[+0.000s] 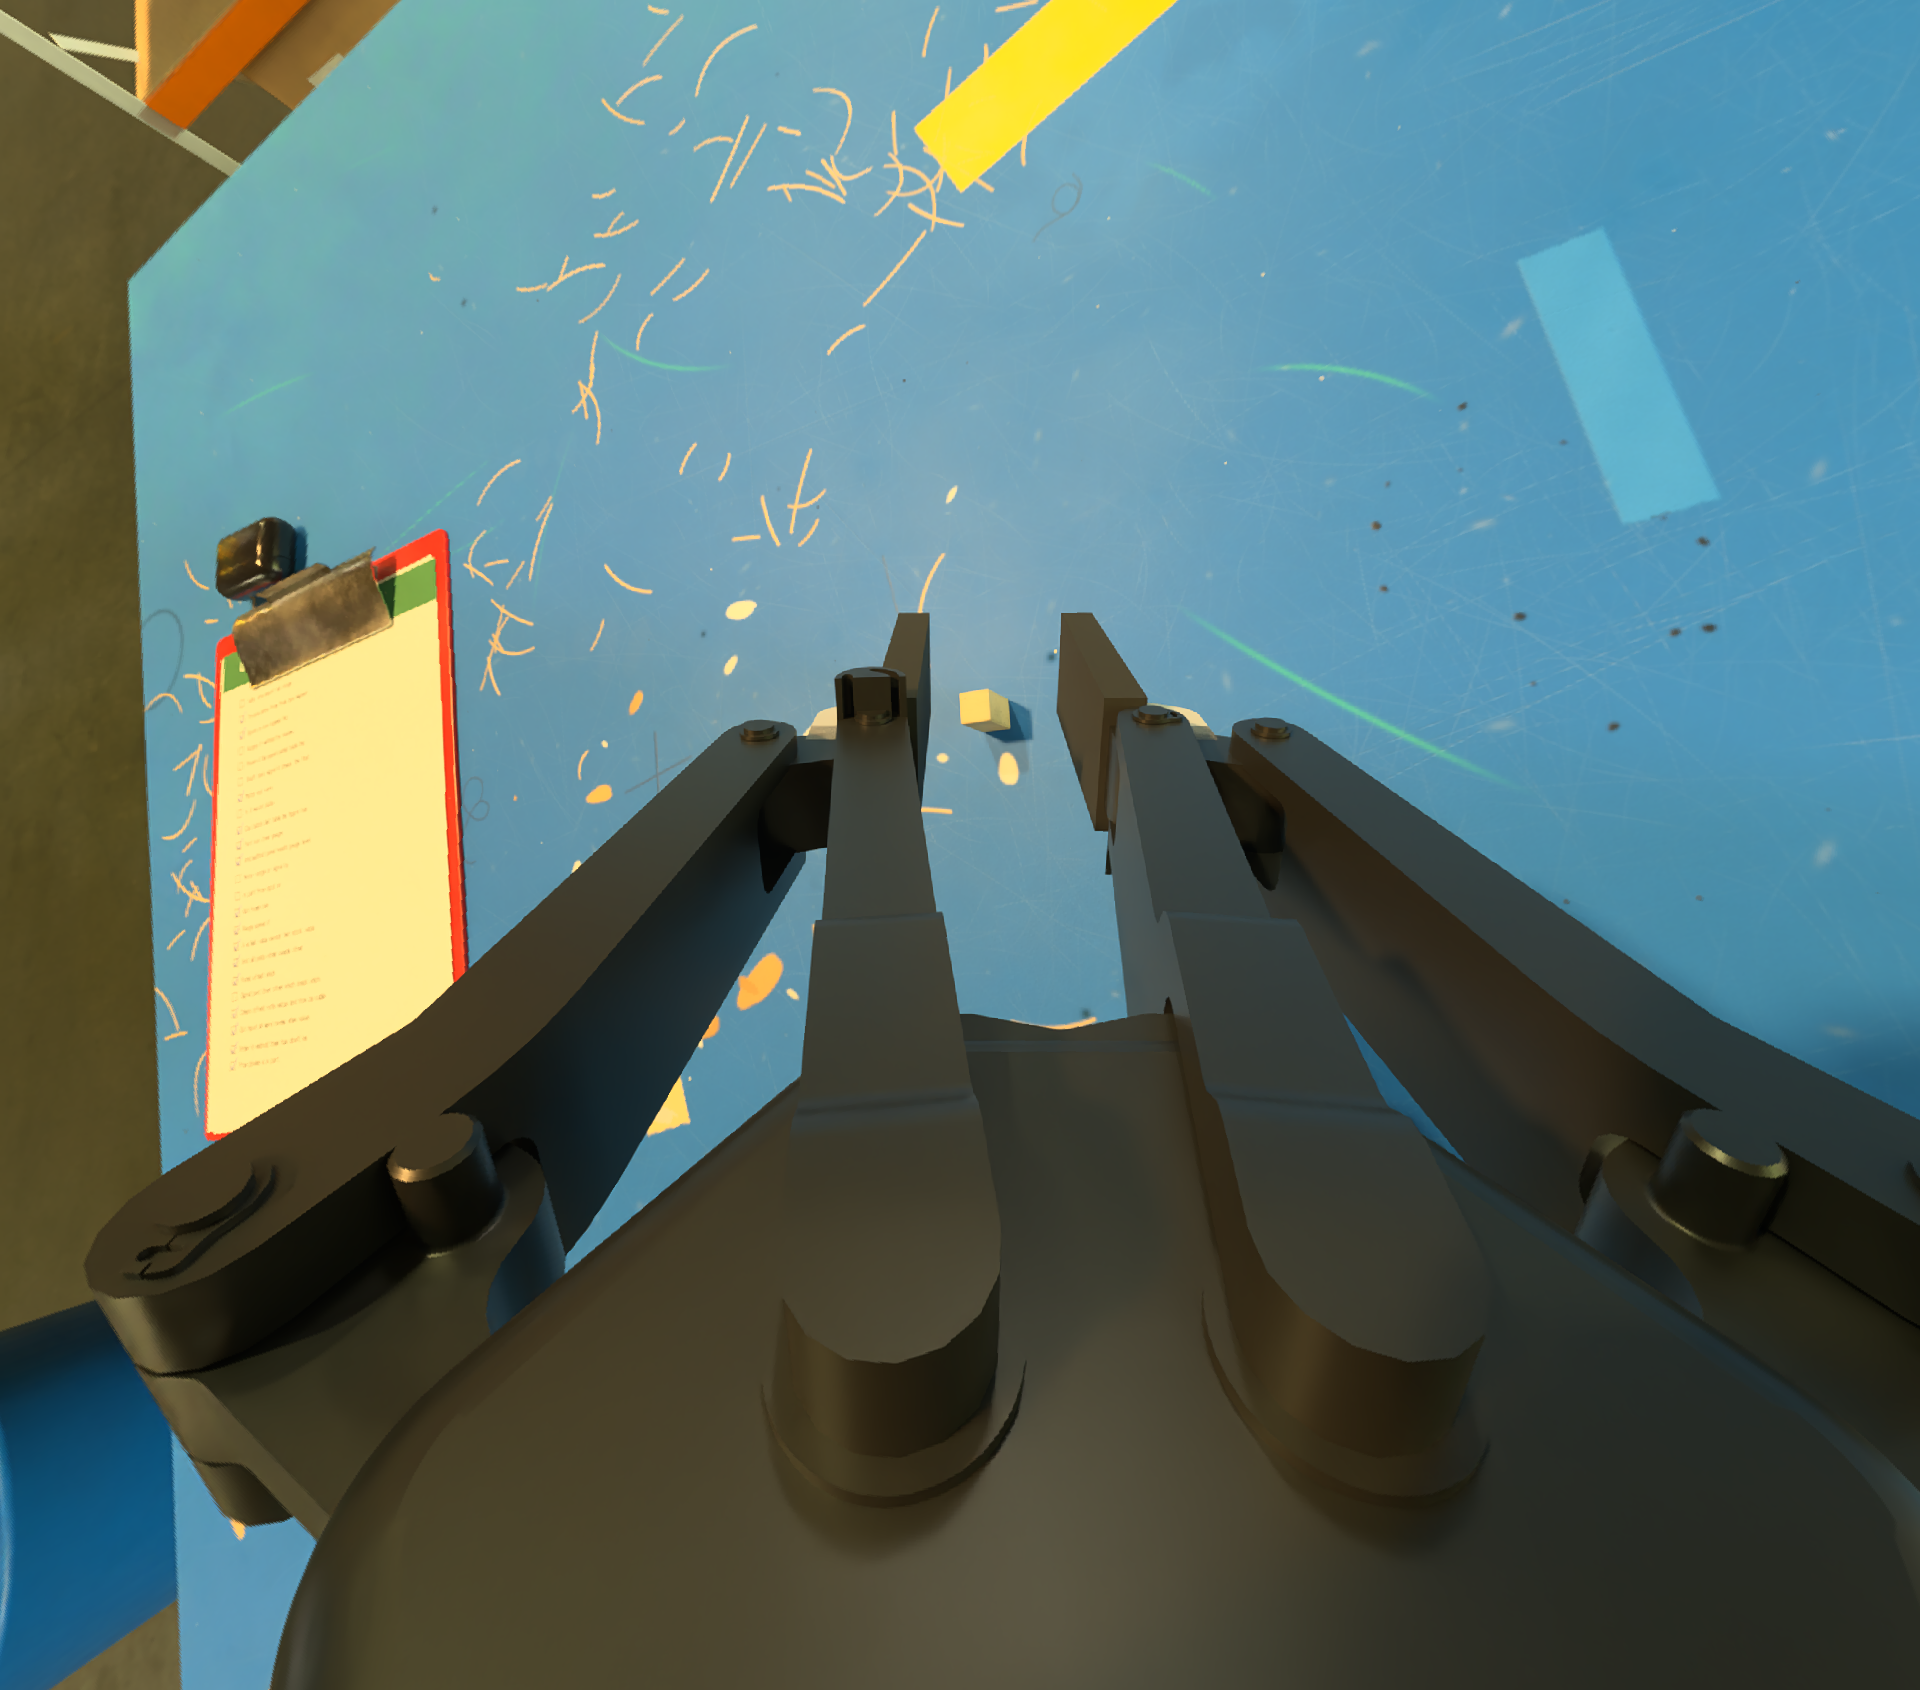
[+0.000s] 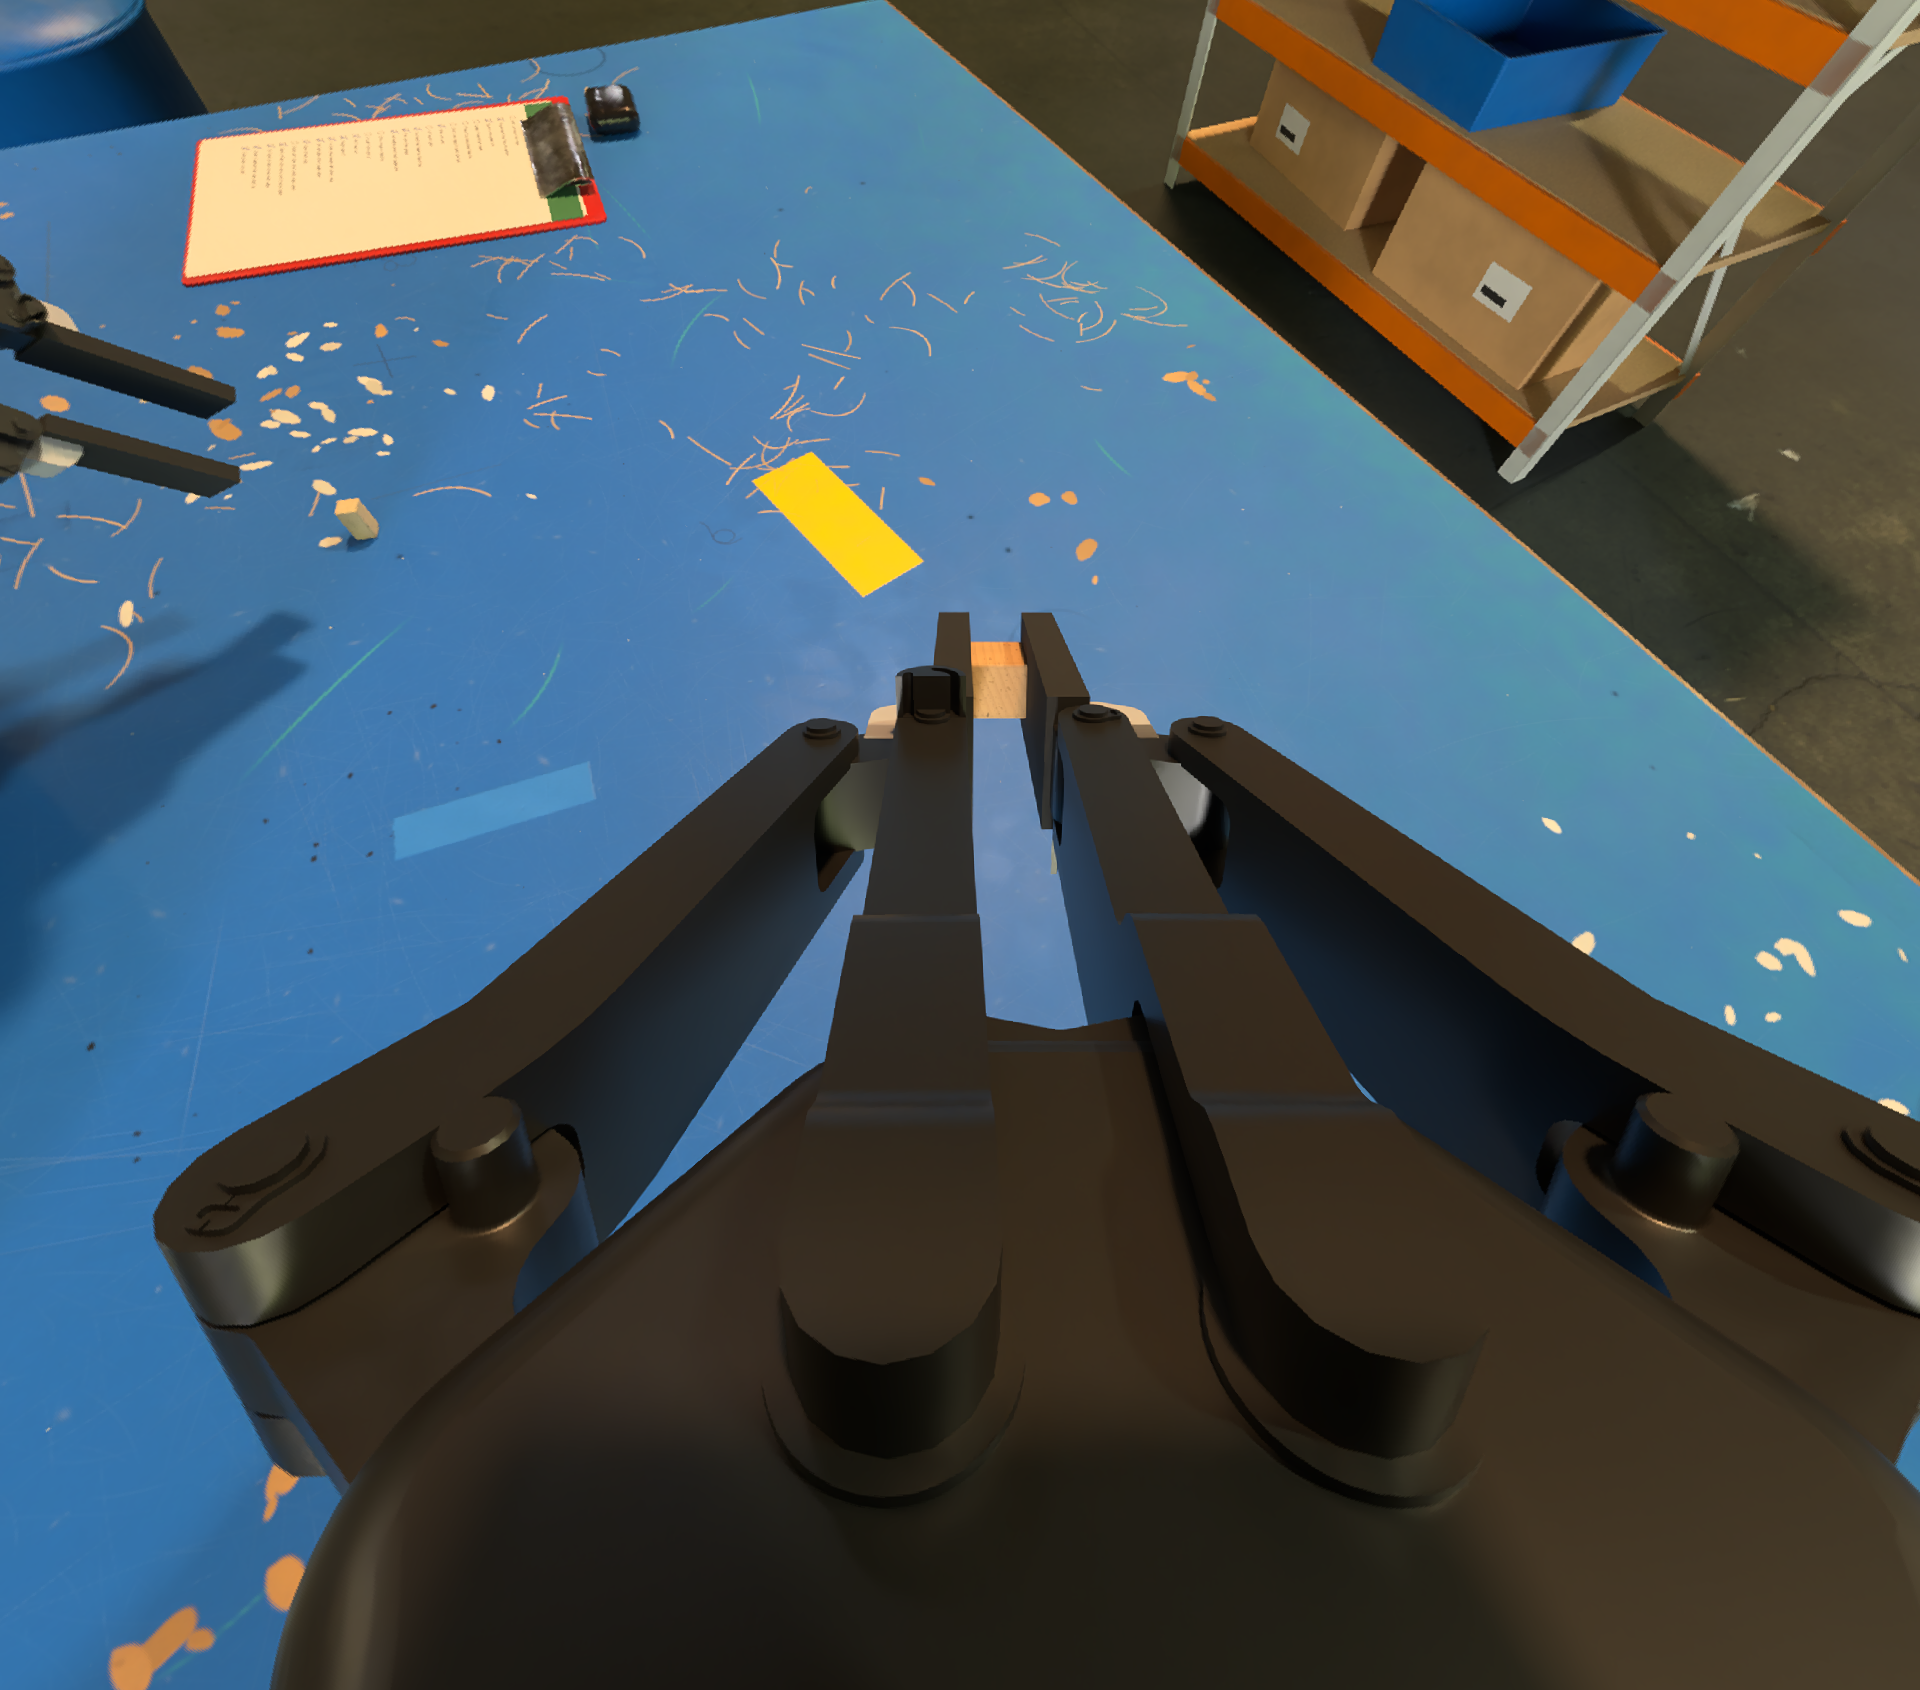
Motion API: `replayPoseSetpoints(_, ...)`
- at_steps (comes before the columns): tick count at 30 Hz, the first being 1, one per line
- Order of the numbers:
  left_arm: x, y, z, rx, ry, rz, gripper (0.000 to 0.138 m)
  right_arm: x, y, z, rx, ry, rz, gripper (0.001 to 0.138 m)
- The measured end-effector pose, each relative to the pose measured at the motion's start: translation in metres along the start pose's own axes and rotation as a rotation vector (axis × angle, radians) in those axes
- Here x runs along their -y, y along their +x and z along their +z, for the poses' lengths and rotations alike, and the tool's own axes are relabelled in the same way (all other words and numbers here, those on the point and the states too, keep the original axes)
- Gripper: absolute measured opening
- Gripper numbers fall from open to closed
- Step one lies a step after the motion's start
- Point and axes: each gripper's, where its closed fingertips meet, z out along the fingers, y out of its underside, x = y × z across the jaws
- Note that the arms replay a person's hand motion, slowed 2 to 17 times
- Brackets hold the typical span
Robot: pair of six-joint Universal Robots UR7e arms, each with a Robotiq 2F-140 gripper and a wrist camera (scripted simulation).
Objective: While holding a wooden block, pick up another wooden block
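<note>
My right gripper (image 2: 995,638) is shut on a wooden block (image 2: 997,679), held between its pads above the blue table (image 2: 1247,601). A second small pale wooden block (image 1: 983,708) lies on the table in the left wrist view. My left gripper (image 1: 992,632) is open and hangs above this block, which shows in the gap between the fingers. The same block (image 2: 356,518) shows at the left of the right wrist view, with the left gripper's fingers (image 2: 145,378) above and left of it.
A red clipboard with paper (image 1: 332,840) and a small black object (image 1: 255,557) lie near the table's edge. A yellow strip (image 1: 1060,51) and a pale blue strip (image 1: 1616,378) lie flat on the table. A shelf rack (image 2: 1558,113) with boxes and a blue bin stands beyond.
</note>
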Motion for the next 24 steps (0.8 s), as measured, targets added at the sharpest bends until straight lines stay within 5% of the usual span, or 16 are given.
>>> replayPoseSetpoints(24, -0.028, -0.004, 0.046, -0.025, -0.091, -0.034, 0.03, 0.0, 0.0, 0.0, -0.002, 0.0, 0.0, 0.013)
